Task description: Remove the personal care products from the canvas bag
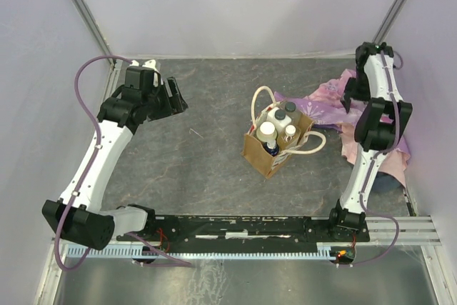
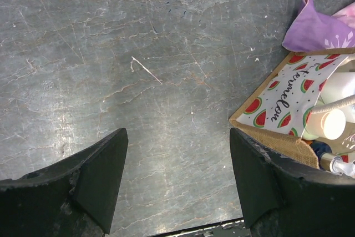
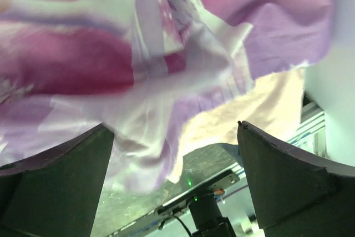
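The canvas bag stands upright right of the table's centre, its cream handles looped to the sides. Several personal care products stand inside it: a dark-capped white one, a cream-capped round one and a blue-topped one. In the left wrist view the bag's watermelon panel and a cream cap show at the right edge. My left gripper hangs open over bare table, left of the bag. My right gripper is open just above the floral cloth, holding nothing.
A purple-pink floral cloth lies crumpled behind and right of the bag, reaching the right wall. A metal rail carrying both arm bases runs along the near edge. Grey walls enclose the back and sides.
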Motion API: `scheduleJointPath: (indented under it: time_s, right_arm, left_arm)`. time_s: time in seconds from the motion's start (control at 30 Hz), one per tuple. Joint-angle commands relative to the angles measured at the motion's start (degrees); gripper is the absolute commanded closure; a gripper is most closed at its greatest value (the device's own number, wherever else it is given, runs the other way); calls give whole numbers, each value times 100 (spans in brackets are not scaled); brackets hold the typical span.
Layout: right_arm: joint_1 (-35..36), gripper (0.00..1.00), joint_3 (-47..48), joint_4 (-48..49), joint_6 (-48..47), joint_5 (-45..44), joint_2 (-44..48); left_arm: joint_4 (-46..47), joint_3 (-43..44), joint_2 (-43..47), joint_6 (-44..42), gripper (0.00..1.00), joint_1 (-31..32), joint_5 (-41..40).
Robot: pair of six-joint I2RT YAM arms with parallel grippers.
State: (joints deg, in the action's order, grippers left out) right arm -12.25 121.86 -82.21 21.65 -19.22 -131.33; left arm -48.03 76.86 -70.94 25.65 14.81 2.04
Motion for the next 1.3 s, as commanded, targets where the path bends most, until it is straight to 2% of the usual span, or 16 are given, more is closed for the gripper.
scheduleJointPath:
  time_s: [0.0,0.2,0.27,0.47,0.7,0.8,0.87,0.93,1.17,1.27]
  right_arm:
    - [505,0,50,306,170,-712,1466]
    - [739,0,-629,716,165,581,2172]
    - [805,0,-869,642,139,555,2280]
    - [819,0,-2388,906,226,76,2890]
    - [740,0,-2896,1081,356,137,2556]
    - [529,0,-2855,1439,376,639,2118]
    - [358,0,-2485,1580,396,1036,1580]
    - [335,0,-1697,1271,360,1238,880]
    - [340,0,815,852,419,1318,-779]
    - [340,0,2639,710,596,1514,-1610]
  left_arm:
    - [37,89,180,34,20,-31,25]
    - [49,28,216,40,20,-27,66]
    - [28,6,236,28,20,-31,57]
    - [58,-133,321,-1,20,-30,19]
    - [130,-224,250,16,20,-34,190]
    - [100,-224,294,-45,20,-35,95]
    - [77,-224,308,-74,20,-39,69]
    - [47,-215,288,-93,20,-39,83]
    - [-74,-171,242,-181,20,-70,-84]
    - [-136,-143,175,-187,20,-78,-95]
